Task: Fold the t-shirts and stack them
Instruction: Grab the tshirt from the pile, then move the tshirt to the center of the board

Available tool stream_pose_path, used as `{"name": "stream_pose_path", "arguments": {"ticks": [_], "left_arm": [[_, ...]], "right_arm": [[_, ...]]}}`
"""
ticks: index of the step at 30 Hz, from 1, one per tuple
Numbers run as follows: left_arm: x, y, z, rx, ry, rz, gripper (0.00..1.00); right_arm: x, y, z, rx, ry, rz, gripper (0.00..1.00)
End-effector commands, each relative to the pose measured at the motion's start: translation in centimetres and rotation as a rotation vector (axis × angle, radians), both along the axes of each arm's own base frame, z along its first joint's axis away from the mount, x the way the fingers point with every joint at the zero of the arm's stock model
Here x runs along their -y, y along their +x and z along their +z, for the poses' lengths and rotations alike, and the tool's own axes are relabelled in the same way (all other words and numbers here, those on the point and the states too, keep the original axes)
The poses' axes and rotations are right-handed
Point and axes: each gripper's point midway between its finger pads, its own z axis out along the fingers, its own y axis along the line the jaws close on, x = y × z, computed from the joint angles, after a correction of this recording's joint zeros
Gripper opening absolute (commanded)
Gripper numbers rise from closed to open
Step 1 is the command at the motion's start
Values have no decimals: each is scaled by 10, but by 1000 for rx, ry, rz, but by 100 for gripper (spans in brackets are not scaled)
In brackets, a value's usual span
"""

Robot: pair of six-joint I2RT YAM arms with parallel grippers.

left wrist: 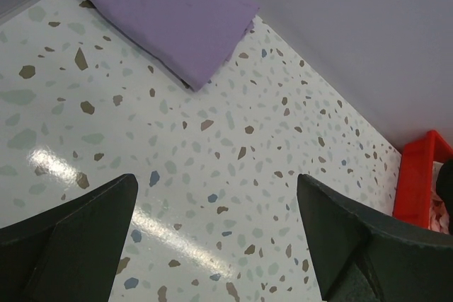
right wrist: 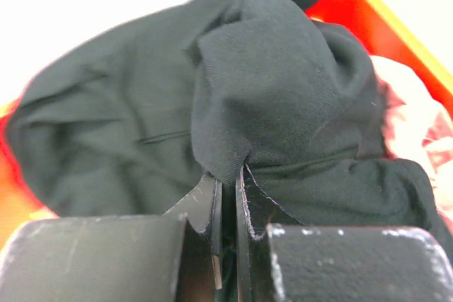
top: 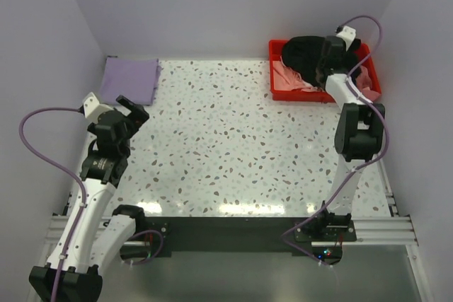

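A large black t-shirt (top: 306, 56) lies crumpled in the red tray (top: 277, 47) at the back right, on top of pale pink shirts (top: 289, 78). My right gripper (top: 327, 68) is shut on a fold of the black t-shirt (right wrist: 269, 97), its jaws pinched tight on the cloth (right wrist: 228, 182). A folded lavender t-shirt (top: 129, 80) lies flat at the back left corner, also in the left wrist view (left wrist: 170, 12). My left gripper (top: 132, 109) is open and empty above the bare table, just short of the lavender shirt (left wrist: 216, 206).
The speckled table (top: 233, 139) lies between the arms. Pale walls close the back and sides. The red tray's rim (left wrist: 417, 175) shows at the right of the left wrist view. More pink cloth (right wrist: 417, 118) lies in the tray beside the black shirt.
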Motion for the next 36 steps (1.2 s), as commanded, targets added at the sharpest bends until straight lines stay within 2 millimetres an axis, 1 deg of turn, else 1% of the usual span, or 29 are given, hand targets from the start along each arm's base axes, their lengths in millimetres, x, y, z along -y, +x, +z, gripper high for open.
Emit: {"name": "stream_pose_path", "arguments": {"ticks": [1,2,3,4,5,6,8,9,10,11,12,13,14,16,17,19,21,23,24,26,27,28,29,30,31,32,33,34,36], "left_arm": [[0,5,7,42,-22,11,100],[1,5,6,39,-26,6,100],[2,5,4,36,-27,-2,100],[3,6,5,37,-28,-9,100],[6,6,4,32,-33,-24,100],[7,6,3,30,-36,-29,100],[12,6,-1,21,-48,-52,100],[16,6,-2,20,-59,-67,100],[19,7,-4,15,-70,-83,100],[26,7,-7,6,-84,-117,100],[29,7,-8,5,-92,-133,100],[32,7,-8,4,-103,-146,100],[37,7,-8,1,-113,-175,100],[44,5,-6,0,-126,-213,100],[46,4,-5,3,-131,-223,100],[50,1,-3,6,-139,-245,100],[50,-3,-2,1,-142,-249,100],[50,-9,1,10,-148,-248,100],[49,-13,-2,-1,-148,-246,100],[46,-20,0,5,-146,-233,100],[45,-23,-2,-5,-144,-228,100],[43,-27,-1,0,-143,-222,100],[43,-29,-3,-5,-144,-223,100],[44,-31,-6,-19,-147,-227,100],[48,-34,-7,-19,-155,-250,100],[51,-35,-11,-27,-159,-264,100],[53,-36,-14,-36,-162,-276,100],[57,-37,-18,-44,-167,-300,100],[60,-38,-36,-87,-176,-314,100]], "right_arm": [[-81,-2,110,226,23,225,0],[-98,-8,121,233,24,261,0],[-107,-12,134,248,24,286,0],[-118,-17,151,271,21,317,0],[-140,-28,173,290,18,381,0],[-152,-34,185,304,20,418,0],[-175,-54,227,355,20,502,0],[-206,-66,240,363,30,598,0],[-220,-77,268,405,32,645,0],[-239,-89,272,385,32,719,0],[-270,-110,290,411,45,828,0],[-288,-127,313,451,57,911,0],[-303,-142,321,454,99,972,0],[-339,-183,352,505,184,1147,0],[-355,-200,360,512,218,1208,0],[-372,-229,381,540,286,1316,0],[-387,-249,389,537,321,1383,0],[-392,-259,391,535,349,1397,0],[-391,-259,387,527,358,1384,0],[-382,-246,361,469,369,1290,0],[-382,-234,321,382,371,1237,0],[-372,-238,315,377,365,1200,0],[-361,-229,298,360,354,1117,2],[-357,-223,242,252,347,1060,7],[-349,-222,219,217,345,1013,9],[-337,-226,208,215,341,966,11],[-323,-223,150,108,315,875,16],[-312,-224,126,69,299,825,20],[-286,-226,83,-11,250,708,46]]}}
